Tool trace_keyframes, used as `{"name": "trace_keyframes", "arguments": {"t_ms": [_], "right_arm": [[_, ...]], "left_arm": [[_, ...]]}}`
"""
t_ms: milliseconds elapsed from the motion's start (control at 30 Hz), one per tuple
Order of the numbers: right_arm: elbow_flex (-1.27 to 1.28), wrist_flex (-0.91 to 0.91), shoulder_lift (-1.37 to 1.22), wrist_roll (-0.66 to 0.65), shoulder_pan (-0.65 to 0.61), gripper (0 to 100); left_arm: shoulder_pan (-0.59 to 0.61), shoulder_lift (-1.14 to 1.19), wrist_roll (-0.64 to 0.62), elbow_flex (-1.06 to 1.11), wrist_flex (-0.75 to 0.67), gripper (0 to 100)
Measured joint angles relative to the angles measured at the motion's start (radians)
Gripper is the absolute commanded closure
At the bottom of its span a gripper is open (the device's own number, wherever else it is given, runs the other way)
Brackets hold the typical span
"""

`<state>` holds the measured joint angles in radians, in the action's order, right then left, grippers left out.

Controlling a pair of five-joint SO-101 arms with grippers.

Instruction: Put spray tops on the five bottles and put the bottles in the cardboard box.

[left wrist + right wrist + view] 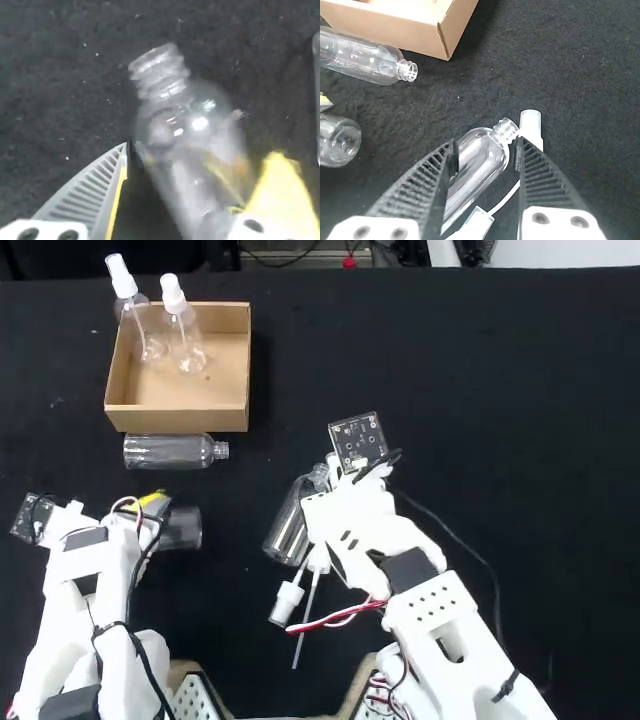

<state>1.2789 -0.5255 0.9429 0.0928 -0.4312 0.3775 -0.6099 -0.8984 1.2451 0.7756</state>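
Bottles first: the left bottle [190, 150] sits between the open jaws of the left gripper [200, 152] at 8 o'clock on the table [500, 390]. Its open neck points clear of the jaws, probably so that a top can go on. The right bottle [480, 157] lies near the centre. The right gripper [485, 145] has its jaws apart, hovering above the bottle and not visibly squeezing, which looks like lining up a grasp. One top [531, 125] lies just beside that neck. A second top [288, 602], tube trailing, lies at 6 o'clock from the bottle, and both seem handy for capping. A spare bottle [175, 451], uncapped, lies just at 6 o'clock of the box [175, 420]. The box sits at 10 o'clock and holds two capped bottles [185, 335] upright.
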Motion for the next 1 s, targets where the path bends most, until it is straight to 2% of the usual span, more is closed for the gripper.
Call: {"name": "trace_keyframes", "arguments": {"t_ms": [100, 333, 500, 733, 867, 1000], "right_arm": [[0.000, 0.000, 0.000, 0.000, 0.000, 81.9], [0.000, 0.000, 0.000, 0.000, 0.000, 81.9], [0.000, 0.000, 0.000, 0.000, 0.000, 81.9], [0.000, 0.000, 0.000, 0.000, 0.000, 81.9], [0.000, 0.000, 0.000, 0.000, 0.000, 81.9], [0.000, 0.000, 0.000, 0.000, 0.000, 81.9]], "left_arm": [[0.002, 0.000, 0.000, 0.000, -0.006, 86], [0.003, -0.009, 0.132, -0.002, -0.008, 86], [0.003, -0.003, 0.391, -0.058, 0.048, 85], [-0.078, 0.002, 0.801, -0.239, 0.454, 71], [-0.089, 0.002, 1.077, -0.233, 0.430, 75], [-0.095, -0.003, 1.162, -0.169, 0.258, 77]]}}
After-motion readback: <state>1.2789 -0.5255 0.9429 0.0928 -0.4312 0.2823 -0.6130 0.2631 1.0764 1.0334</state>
